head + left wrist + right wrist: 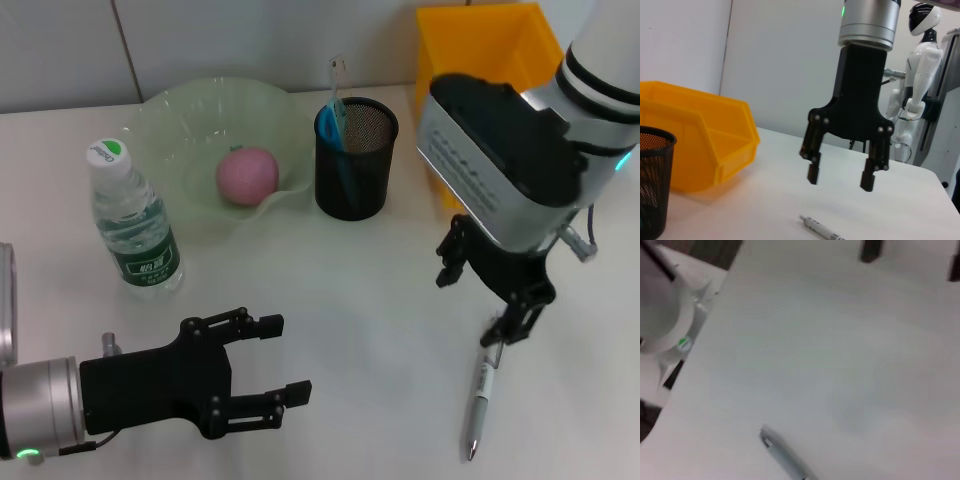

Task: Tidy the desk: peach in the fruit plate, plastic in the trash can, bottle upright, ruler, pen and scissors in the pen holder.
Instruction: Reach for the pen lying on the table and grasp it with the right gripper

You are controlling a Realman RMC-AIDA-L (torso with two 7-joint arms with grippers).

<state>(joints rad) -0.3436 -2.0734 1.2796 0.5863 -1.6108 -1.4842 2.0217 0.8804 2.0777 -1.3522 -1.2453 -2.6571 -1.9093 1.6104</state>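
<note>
A grey-and-white pen [479, 401] lies on the white desk at the front right, also seen in the left wrist view [821, 228] and the right wrist view [783, 455]. My right gripper [483, 298] hangs just above the pen's far end, open and holding nothing [840, 179]. My left gripper [283, 360] hovers open and empty over the desk's front left. The pink peach [247, 176] sits in the green fruit plate [170, 115]. The bottle [134, 224] stands upright. The black mesh pen holder [356, 170] holds a clear ruler-like strip [337, 78] and blue items. The plastic is out of view.
A yellow bin [487, 62] stands at the back right, close behind my right arm, and shows beside the pen holder [652, 183] in the left wrist view [705, 142]. A white humanoid robot [917, 75] stands beyond the desk's far edge.
</note>
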